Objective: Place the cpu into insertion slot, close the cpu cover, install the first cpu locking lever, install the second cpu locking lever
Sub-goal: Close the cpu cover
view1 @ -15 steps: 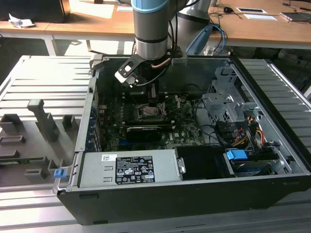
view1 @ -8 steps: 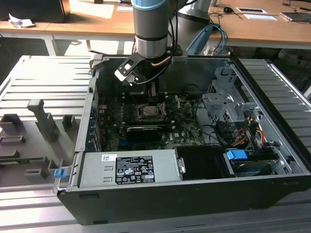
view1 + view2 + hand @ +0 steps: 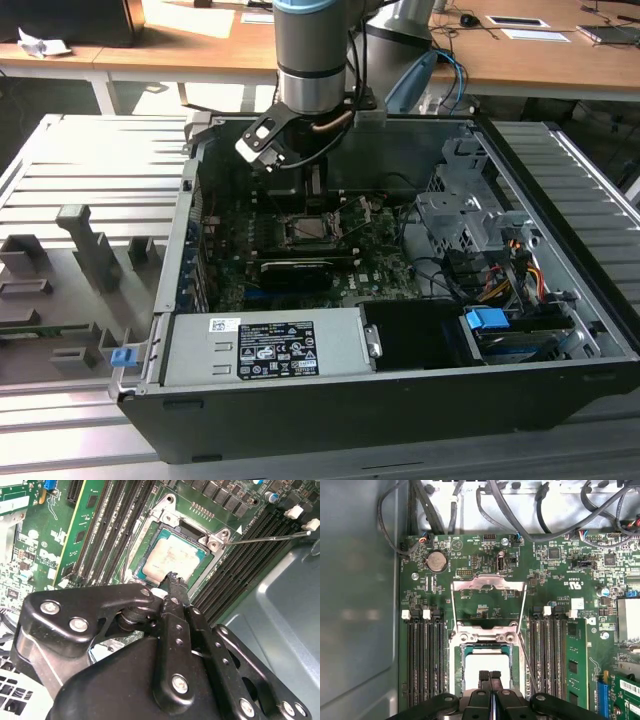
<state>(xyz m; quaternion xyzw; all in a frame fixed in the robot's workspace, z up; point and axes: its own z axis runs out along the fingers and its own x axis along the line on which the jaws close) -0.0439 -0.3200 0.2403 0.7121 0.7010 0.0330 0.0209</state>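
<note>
The cpu [image 3: 487,664] lies flat in the insertion slot [image 3: 457,652], its dull silvery face up; it also shows in the second wrist view [image 3: 172,559]. The cpu cover [image 3: 488,583] stands swung open beyond the slot, with green board visible through its window. My gripper [image 3: 490,675] is shut, its black fingertips pressed together just above the chip's near edge [image 3: 173,578], with nothing between them. A thin wire locking lever [image 3: 272,537] sticks out unlatched beside the slot [image 3: 526,666]. In the exterior view the arm [image 3: 312,60] reaches down into the case over the slot [image 3: 305,231].
Memory slots [image 3: 425,655] [image 3: 547,655] flank the socket. Cables [image 3: 520,510] run along the board's far edge. A grey case wall [image 3: 360,605] stands close beside. The power supply box [image 3: 265,345] and a drive cage [image 3: 470,225] crowd the case.
</note>
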